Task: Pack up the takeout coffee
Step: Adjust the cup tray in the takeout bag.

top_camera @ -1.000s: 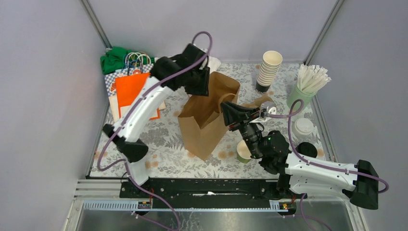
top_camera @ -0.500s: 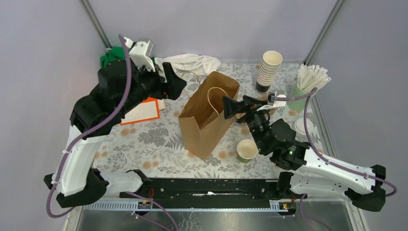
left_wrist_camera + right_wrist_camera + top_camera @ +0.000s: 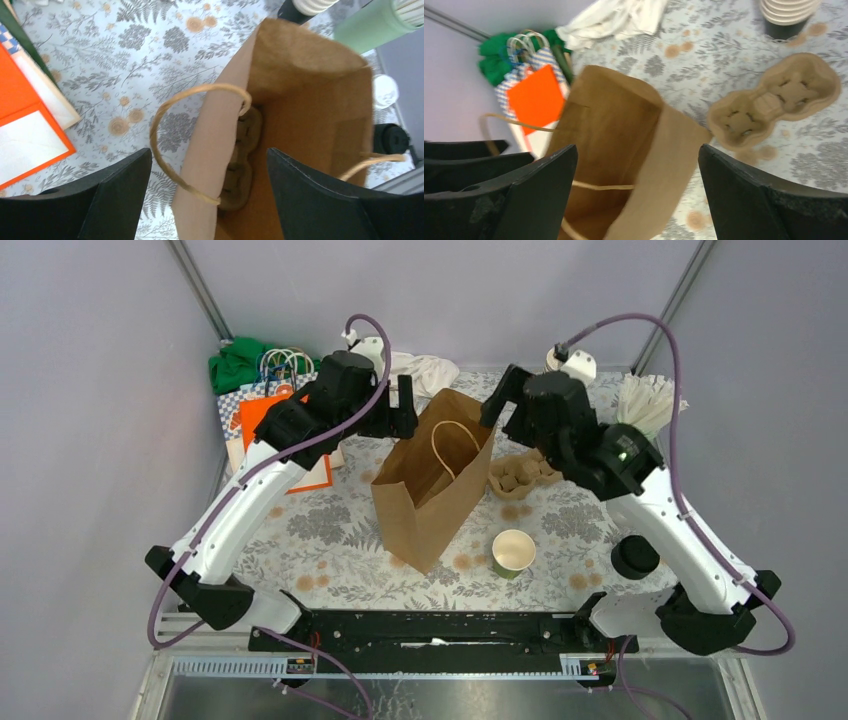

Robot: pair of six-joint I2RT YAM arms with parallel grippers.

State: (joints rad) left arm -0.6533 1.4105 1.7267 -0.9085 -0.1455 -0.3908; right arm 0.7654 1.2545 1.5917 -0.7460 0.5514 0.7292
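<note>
My left gripper (image 3: 208,150) has its jaws spread wide and holds nothing; it hangs over the open brown paper bag (image 3: 430,490). My right gripper (image 3: 638,147) is equally wide and empty, over the same bag from the opposite side. The green coffee cup (image 3: 513,552) stands uncovered on the table (image 3: 330,530), just beside the bag's near right corner. A black lid (image 3: 634,556) lies apart, further right.

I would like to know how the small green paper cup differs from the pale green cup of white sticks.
The small green paper cup is empty, cream inside showing; the pale green cup is crammed with white sticks. The small one stands near the front, right of the brown paper bag; the pale one stands at the far right. Both are lidless.
</note>
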